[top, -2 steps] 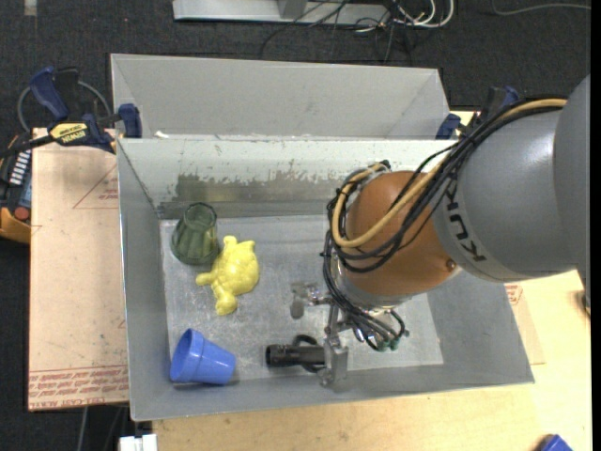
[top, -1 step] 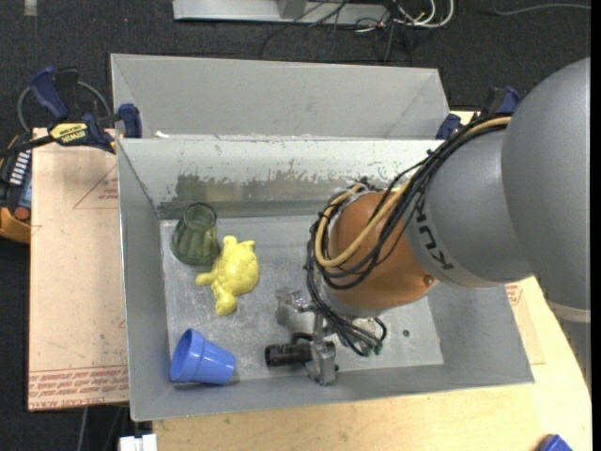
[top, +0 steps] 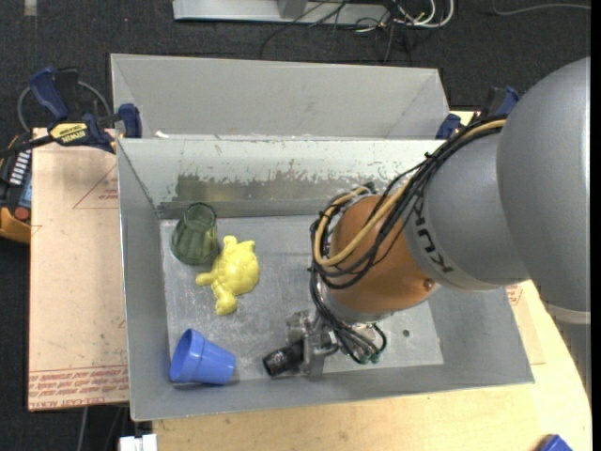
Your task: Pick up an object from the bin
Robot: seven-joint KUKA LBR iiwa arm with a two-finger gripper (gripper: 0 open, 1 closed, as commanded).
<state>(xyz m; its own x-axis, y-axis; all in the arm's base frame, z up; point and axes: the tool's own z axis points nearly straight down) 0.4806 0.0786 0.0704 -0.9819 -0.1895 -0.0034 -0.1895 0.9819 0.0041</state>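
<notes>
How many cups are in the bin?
2: a green cup at the upper left, a blue cup on its side at the lower left. The arm may hide others.

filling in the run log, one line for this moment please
gripper low at bin front | small black thing at its tip | blue cup apart

A green cup (top: 195, 234) stands by a yellow figure (top: 231, 272); blue cup (top: 199, 359) lies tipped.

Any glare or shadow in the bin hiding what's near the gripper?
Camera view: lighting is even, with no strong glare on the bin; a faint shadow under the arm dims the floor round the gripper; the yellow toy, green cup and blue cup are clearly lit.
</notes>
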